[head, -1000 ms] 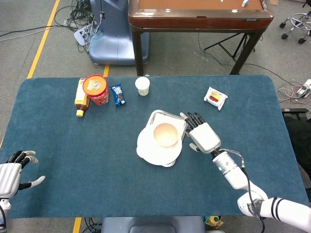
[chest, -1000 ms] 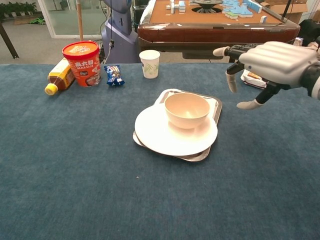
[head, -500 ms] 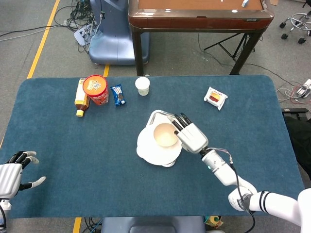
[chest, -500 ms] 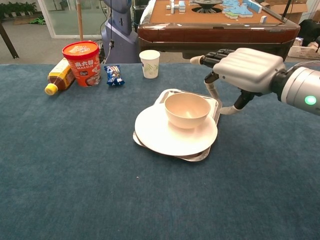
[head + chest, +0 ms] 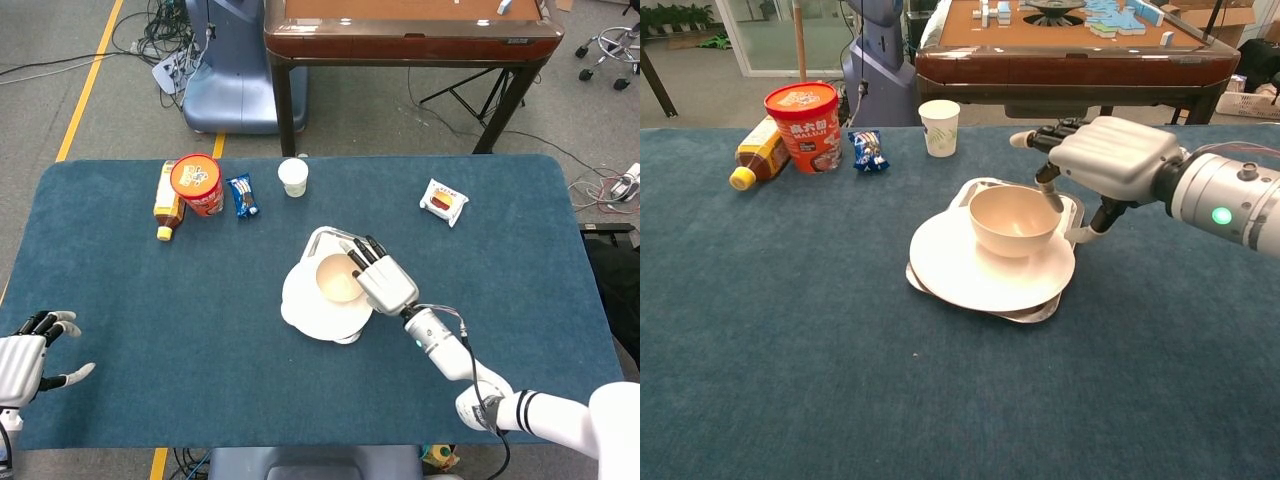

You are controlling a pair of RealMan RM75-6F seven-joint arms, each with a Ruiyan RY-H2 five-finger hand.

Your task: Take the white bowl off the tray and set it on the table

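- The right hand (image 5: 1102, 158) hangs palm-down over the bowl's (image 5: 1014, 220) right rim, its fingers spread and holding nothing; one fingertip dips at the inner edge of the rim, though contact cannot be told.
- The head view shows this hand (image 5: 381, 279) covering the bowl's (image 5: 337, 279) right side.
- The left hand (image 5: 24, 358) sits at the table's near left corner, fingers apart and empty, well apart from everything else.
- The bowl stands upright on a plate (image 5: 960, 272), which lies on the tray (image 5: 1070, 212) near the table's middle.
- The table (image 5: 790, 350) wears a dark blue cloth.
- Along its far edge stand a paper cup (image 5: 939, 127), a small blue packet (image 5: 868, 150), a red tub (image 5: 802, 126) and a bottle (image 5: 757, 153) lying on its side.
- A wrapped snack (image 5: 444, 201) lies toward the far right.
- Beyond the table the room has a grey floor with yellow lines, a brown table (image 5: 405, 25) and a blue machine base (image 5: 232, 85).
- A second ago the right hand was to the right of the tray, clear of the bowl; half a second ago it had reached the tray's right edge; now it is over the rim.
- The bowl, plate and tray lie as they did, and the left hand has stayed put.
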